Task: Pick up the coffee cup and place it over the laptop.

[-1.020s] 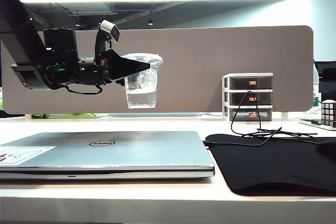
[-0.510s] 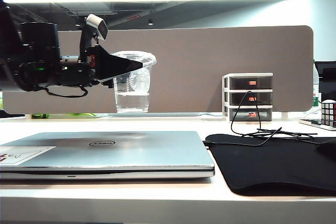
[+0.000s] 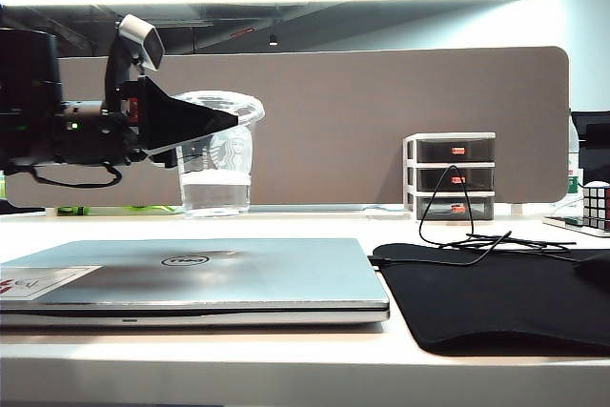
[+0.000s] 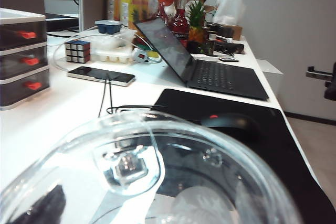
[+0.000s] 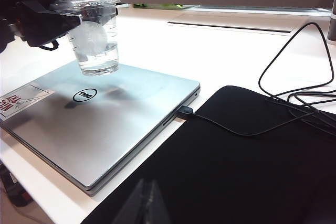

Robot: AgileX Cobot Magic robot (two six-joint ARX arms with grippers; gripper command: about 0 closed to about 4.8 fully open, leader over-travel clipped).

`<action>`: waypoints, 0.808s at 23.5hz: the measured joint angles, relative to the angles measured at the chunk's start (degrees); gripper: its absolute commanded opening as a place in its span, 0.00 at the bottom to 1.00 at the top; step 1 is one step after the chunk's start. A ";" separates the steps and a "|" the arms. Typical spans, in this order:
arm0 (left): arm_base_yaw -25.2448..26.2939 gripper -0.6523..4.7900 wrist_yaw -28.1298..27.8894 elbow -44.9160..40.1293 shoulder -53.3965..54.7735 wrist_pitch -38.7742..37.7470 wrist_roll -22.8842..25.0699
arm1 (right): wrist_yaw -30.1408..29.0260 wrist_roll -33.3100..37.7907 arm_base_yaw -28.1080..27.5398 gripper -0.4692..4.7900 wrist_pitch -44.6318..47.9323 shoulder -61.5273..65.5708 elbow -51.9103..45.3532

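The coffee cup (image 3: pixel 215 161), clear plastic with a flat lid and a little water in it, hangs upright just above the far part of the laptop (image 3: pixel 238 272). My left gripper (image 3: pixel 212 125) reaches in from the left and is shut on the cup just under its rim. The right wrist view shows the cup (image 5: pixel 95 38) over the closed silver lid (image 5: pixel 110 124) near the round logo, casting a shadow on it. The cup's lid (image 4: pixel 157 177) fills the lower half of the left wrist view. My right gripper (image 5: pixel 148 204) is shut over the black mat, holding nothing.
A black mat (image 3: pixel 496 302) lies right of the laptop with a mouse (image 4: pixel 231 125) and a looping cable (image 3: pixel 467 235) on it. A small drawer unit (image 3: pixel 450 175) and a Rubik's cube (image 3: pixel 597 205) stand at the back right. A grey divider panel closes the back.
The left gripper has carried the cup leftward and down, closer to the laptop lid. The right gripper's side is unchanged.
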 measured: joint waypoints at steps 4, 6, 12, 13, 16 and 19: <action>0.04 0.85 -1.25 -4.55 -1.33 2.47 0.20 | -0.09 0.00 0.00 0.08 0.00 0.00 0.00; 0.20 0.85 -2.19 -6.25 -1.44 2.49 0.22 | -0.11 0.00 0.00 0.08 0.00 0.00 0.00; 0.55 0.85 -4.46 -10.56 -1.49 3.56 2.78 | -0.35 0.00 0.00 0.08 0.00 0.00 0.00; 0.55 0.85 -4.46 -10.91 -1.49 3.58 2.86 | -0.37 0.00 0.00 0.08 0.02 0.00 0.00; 0.55 0.85 -4.63 -12.15 -1.62 4.26 4.22 | -0.39 0.00 0.00 0.08 0.02 0.00 0.00; 0.52 0.85 -5.33 -13.20 -1.79 4.66 5.99 | -0.42 0.00 0.00 0.08 0.00 0.00 0.00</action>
